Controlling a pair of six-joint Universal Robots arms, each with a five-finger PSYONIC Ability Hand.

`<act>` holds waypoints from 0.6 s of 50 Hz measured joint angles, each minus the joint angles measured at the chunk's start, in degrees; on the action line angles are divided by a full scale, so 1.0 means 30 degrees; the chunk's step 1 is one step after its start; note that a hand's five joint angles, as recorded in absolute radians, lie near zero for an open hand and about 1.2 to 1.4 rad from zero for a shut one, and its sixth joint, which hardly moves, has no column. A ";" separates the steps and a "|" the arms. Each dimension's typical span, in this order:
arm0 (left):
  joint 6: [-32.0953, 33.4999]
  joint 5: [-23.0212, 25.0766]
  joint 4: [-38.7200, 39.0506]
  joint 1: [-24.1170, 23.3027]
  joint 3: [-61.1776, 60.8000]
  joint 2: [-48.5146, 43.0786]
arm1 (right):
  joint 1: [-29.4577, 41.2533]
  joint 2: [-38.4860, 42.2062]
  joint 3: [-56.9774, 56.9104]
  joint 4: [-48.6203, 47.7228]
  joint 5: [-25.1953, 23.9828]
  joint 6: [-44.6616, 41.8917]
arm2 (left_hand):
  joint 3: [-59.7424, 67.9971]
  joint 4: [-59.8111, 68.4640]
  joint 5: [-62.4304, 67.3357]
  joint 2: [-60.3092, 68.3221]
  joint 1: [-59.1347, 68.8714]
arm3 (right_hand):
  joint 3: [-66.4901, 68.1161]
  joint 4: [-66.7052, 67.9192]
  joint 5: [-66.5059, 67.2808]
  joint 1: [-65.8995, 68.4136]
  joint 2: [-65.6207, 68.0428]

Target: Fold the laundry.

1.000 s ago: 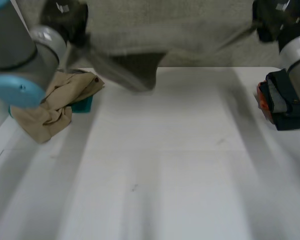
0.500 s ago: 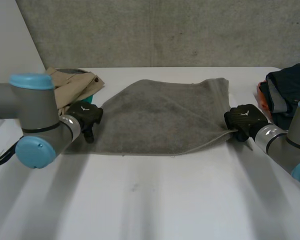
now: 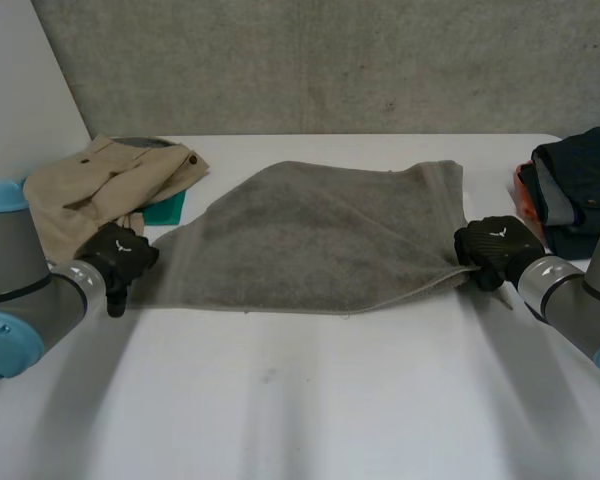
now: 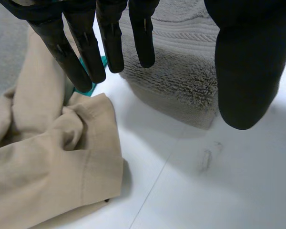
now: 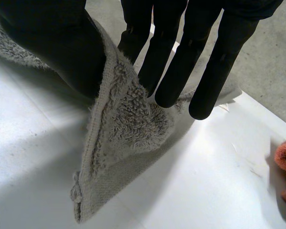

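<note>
Lying flat on table (image 3: 310, 400): grey terry towel (image 3: 310, 235), trapezoid. Right hand (image 3: 495, 248) pinches its right corner, thumb to straight fingers. Left hand (image 3: 120, 258) slack, fingers straight, beside left corner.

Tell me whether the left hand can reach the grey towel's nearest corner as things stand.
Probably yes. The left hand is open just beside a corner of the grey towel, lying bare on the table; the tan garment sits aside.

At 3 o'clock the edge cuts off the dark clothes (image 3: 580, 185); at 10 o'clock a beige garment (image 3: 90, 190) hides most of a teal item (image 3: 166, 209); the right hand (image 3: 495, 245) covers a corner of the towel (image 3: 310, 235).
</note>
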 measured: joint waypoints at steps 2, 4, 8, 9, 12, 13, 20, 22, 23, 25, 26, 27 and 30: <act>-0.0004 0.0221 -0.0072 -0.0011 0.0356 -0.0406 | 0.0027 0.0000 0.0053 -0.0013 0.0001 -0.0071 | 0.0000 0.0313 0.0301 0.0169 0.0000 | 0.0000 0.0000 -0.0002 0.0000 -0.0002; -0.0085 0.0360 -0.0223 -0.0065 0.0681 -0.0759 | 0.0046 -0.0001 0.0101 -0.0029 0.0002 -0.0136 | 0.0000 0.0391 0.0356 0.0215 -0.0002 | -0.0002 0.0000 0.0002 0.0000 -0.0002; -0.0341 0.0461 -0.0606 -0.0217 0.1323 -0.1332 | 0.0049 -0.0004 0.0183 -0.0053 0.0002 -0.0222 | 0.0388 0.0505 0.0508 0.0398 0.0282 | 0.0000 0.0000 -0.0003 0.0000 -0.0002; -0.0422 0.0456 -0.0704 -0.0258 0.1499 -0.1471 | 0.0048 -0.0005 0.0200 -0.0059 0.0001 -0.0237 | 0.0388 0.0505 0.0508 0.0398 0.0282 | 0.0000 0.0000 -0.0002 0.0000 0.0000; -0.0609 0.0426 -0.0891 -0.0348 0.1929 -0.1808 | 0.0042 -0.0007 0.0238 -0.0075 0.0002 -0.0264 | 0.1555 0.1659 0.1628 0.1544 0.1706 | 0.0000 0.0000 -0.0002 0.0000 -0.0002; -0.0658 0.0404 -0.0937 -0.0374 0.2098 -0.1941 | 0.0039 -0.0007 0.0254 -0.0080 0.0002 -0.0270 | 0.1892 0.1985 0.1955 0.1848 0.2055 | 0.0000 0.0000 -0.0005 0.0000 0.0000; -0.0727 0.0188 -0.1007 -0.0508 0.2998 -0.2739 | 0.0027 -0.0008 0.0359 -0.0105 0.0001 -0.0273 | 0.3175 0.3275 0.3140 0.3238 0.3441 | 0.0000 0.0000 -0.0005 0.0000 -0.0002; -0.0726 0.0104 -0.0999 -0.0539 0.3205 -0.2909 | 0.0019 -0.0008 0.0389 -0.0110 0.0002 -0.0274 | 0.4178 0.4231 0.4073 0.4198 0.4428 | 0.0000 0.0000 -0.0003 0.0000 0.0000; -0.0727 0.0062 -0.0993 -0.0558 0.3324 -0.2993 | 0.0020 -0.0009 0.0408 -0.0112 0.0001 -0.0273 | 0.4300 0.4337 0.4164 0.4328 0.4468 | 0.0000 0.0000 -0.0003 0.0000 0.0000; -0.0725 0.0009 -0.0986 -0.0595 0.3527 -0.3118 | 0.0027 -0.0009 0.0440 -0.0115 0.0002 -0.0276 | 0.5004 0.4993 0.4457 0.5022 0.4938 | 0.0000 0.0000 -0.0003 0.0000 0.0000; -0.0721 -0.0016 -0.0984 -0.0617 0.3645 -0.3184 | 0.0031 -0.0009 0.0457 -0.0116 0.0001 -0.0282 | 0.5098 0.5077 0.4454 0.5100 0.5045 | 0.0000 0.0000 -0.0005 0.0000 0.0000; -0.0716 -0.0042 -0.0979 -0.0644 0.3795 -0.3265 | 0.0036 -0.0011 0.0479 -0.0116 0.0001 -0.0290 | 0.5152 0.5124 0.4454 0.5138 0.5130 | 0.0000 0.0000 0.0003 0.0000 0.0000; -0.0700 -0.0077 -0.0972 -0.0693 0.4111 -0.3441 | 0.0054 -0.0012 0.0525 -0.0117 0.0001 -0.0320 | 0.5281 0.5245 0.4454 0.5266 0.5329 | 0.0000 0.0000 0.0000 0.0000 -0.0002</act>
